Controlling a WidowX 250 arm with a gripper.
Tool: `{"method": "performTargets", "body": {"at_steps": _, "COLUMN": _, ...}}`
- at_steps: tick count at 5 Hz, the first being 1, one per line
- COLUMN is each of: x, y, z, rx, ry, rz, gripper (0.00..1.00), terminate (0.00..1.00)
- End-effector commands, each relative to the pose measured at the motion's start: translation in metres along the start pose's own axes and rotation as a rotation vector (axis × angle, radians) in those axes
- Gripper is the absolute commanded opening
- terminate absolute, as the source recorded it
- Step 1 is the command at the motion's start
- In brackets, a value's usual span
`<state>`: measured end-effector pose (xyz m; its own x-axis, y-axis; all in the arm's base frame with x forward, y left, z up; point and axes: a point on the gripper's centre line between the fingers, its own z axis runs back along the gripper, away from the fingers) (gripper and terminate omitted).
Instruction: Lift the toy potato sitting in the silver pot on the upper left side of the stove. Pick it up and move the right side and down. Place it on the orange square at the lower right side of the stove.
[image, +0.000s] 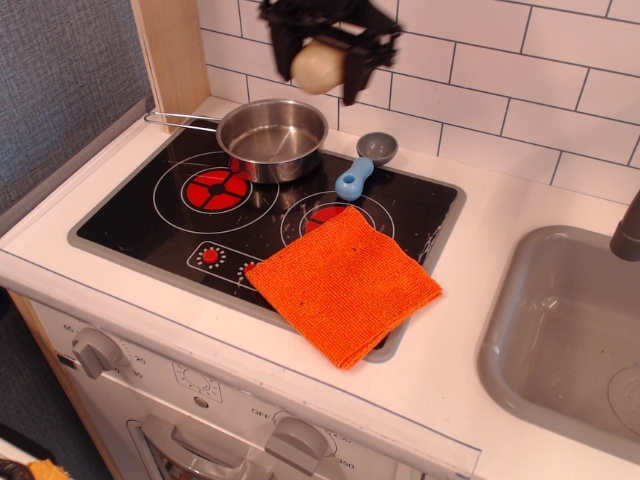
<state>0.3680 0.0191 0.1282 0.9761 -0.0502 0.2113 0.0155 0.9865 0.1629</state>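
White tile is seen behind a white counter, with a grey sink at the right edge of the frame. Most of the left half is taken up by the black stove. An orange cloth is laid over the stove's lower right corner. At upper left the pot is shown empty, handle pointing left. A blue-handled scoop is set just right of it. At top centre, the potato is clamped in the blurred gripper, well above the pot.

counter: white | set in it: stove, sink
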Motion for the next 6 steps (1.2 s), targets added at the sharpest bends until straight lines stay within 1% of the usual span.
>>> {"method": "performTargets", "body": {"at_steps": 1, "x": -0.062, "y": -0.045, "z": -0.015, "rx": -0.096, "ry": 0.057, "rz": -0.098, "gripper": 0.00, "terminate": 0.00}}
{"method": "performTargets", "body": {"at_steps": 2, "x": -0.076, "y": -0.049, "z": -0.026, "rx": -0.114, "ry": 0.074, "rz": -0.104, "gripper": 0.00, "terminate": 0.00}}
{"method": "performTargets", "body": {"at_steps": 3, "x": -0.079, "y": -0.044, "z": -0.036, "rx": -0.112, "ry": 0.085, "rz": -0.096, "gripper": 1.00, "terminate": 0.00}}
{"method": "performTargets", "body": {"at_steps": 4, "x": -0.076, "y": -0.039, "z": -0.033, "rx": -0.111, "ry": 0.071, "rz": -0.082, "gripper": 1.00, "terminate": 0.00}}
{"method": "performTargets", "body": {"at_steps": 5, "x": -0.073, "y": -0.031, "z": -0.020, "rx": -0.115, "ry": 0.042, "rz": -0.051, "gripper": 1.00, "terminate": 0.00}}
{"method": "performTargets", "body": {"at_steps": 6, "x": -0.072, "y": -0.025, "z": -0.016, "rx": -0.145, "ry": 0.032, "rz": -0.015, "gripper": 1.00, "terminate": 0.00}}
